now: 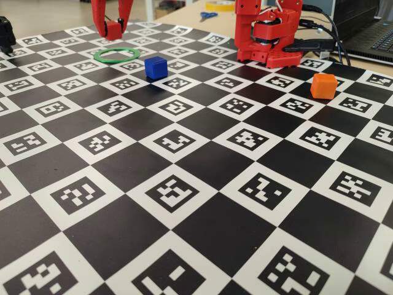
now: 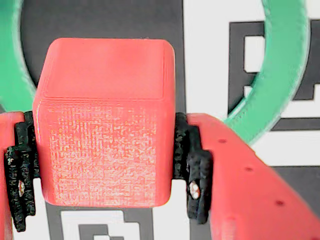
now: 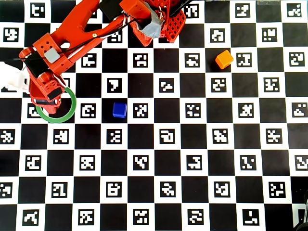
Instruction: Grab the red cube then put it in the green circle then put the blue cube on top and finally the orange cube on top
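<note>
In the wrist view my gripper [image 2: 105, 165] is shut on the red cube [image 2: 105, 125], whose sides press against the black pads [image 2: 192, 170]. The cube hangs just above the board, over the green circle [image 2: 280, 75]. The fixed view shows the gripper [image 1: 113, 27] holding the red cube [image 1: 114, 30] above the green circle [image 1: 116, 55]. From overhead, the gripper [image 3: 45, 98] covers the cube and the left part of the green circle [image 3: 73, 109]. The blue cube [image 1: 156, 67] [image 3: 119, 109] sits right of the ring. The orange cube [image 1: 323, 86] [image 3: 224, 59] lies far right.
The arm's red base [image 1: 270, 37] [image 3: 159, 21] stands at the back of the checkered marker board [image 1: 196, 184]. Behind it on the table are a laptop [image 1: 368, 31] and scissors [image 1: 207, 15]. A black object [image 1: 6, 34] sits at the far left edge.
</note>
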`<state>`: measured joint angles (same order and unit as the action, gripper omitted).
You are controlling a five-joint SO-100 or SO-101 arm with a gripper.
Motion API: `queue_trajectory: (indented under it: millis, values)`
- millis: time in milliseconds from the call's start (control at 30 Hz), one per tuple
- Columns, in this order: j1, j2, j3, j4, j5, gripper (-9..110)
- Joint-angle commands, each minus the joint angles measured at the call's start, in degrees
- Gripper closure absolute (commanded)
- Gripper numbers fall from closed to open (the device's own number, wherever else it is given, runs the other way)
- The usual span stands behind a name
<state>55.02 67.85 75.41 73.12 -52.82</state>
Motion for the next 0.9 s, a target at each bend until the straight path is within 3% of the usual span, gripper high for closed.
queue_trajectory:
  millis: [0, 867]
  values:
    - [0.5, 1.8, 0.2, -2.1, -0.5, 99]
    - [1.7, 0.2, 7.6, -7.7, -1.7, 99]
